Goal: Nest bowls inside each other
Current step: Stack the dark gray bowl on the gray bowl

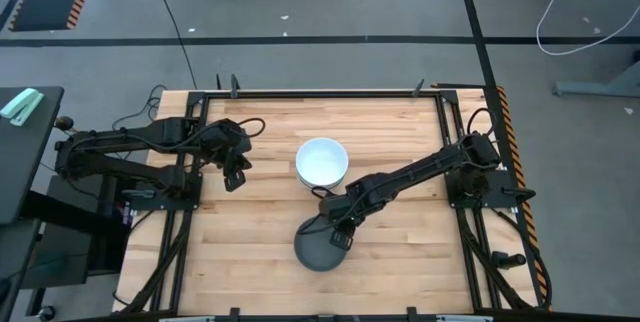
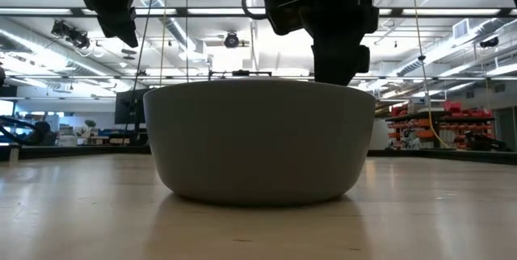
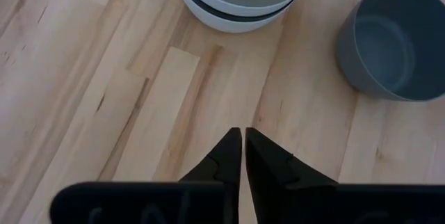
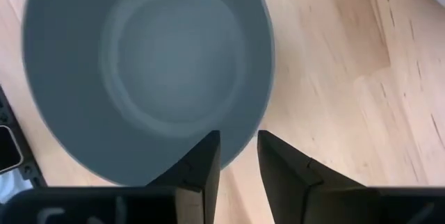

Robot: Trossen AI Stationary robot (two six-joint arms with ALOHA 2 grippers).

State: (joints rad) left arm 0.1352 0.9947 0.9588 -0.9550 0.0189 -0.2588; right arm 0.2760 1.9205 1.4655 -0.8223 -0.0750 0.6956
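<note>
Right gripper [image 4: 236,156], fingers slightly parted, is straddling the last dark grey bowl's [image 1: 322,249] rim; the nested stack [image 1: 322,163] is waiting; left gripper [image 3: 243,156], closed and empty, is idling.

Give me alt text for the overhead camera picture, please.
The right gripper reaches over the rim of a dark grey bowl near the wooden table's front edge. A stack of bowls, white on top, sits mid-table; the left gripper waits beside it.

**Matt bowls on pale wood**

The pale butcher-block wooden surface [image 1: 400,252] looks smooth, with visible grain. The round dark grey bowl [image 1: 322,249] appears matt; the white bowl topping the stack [image 1: 322,161] shows a soft sheen. Black matt tool fingers [image 4: 201,165].
</note>
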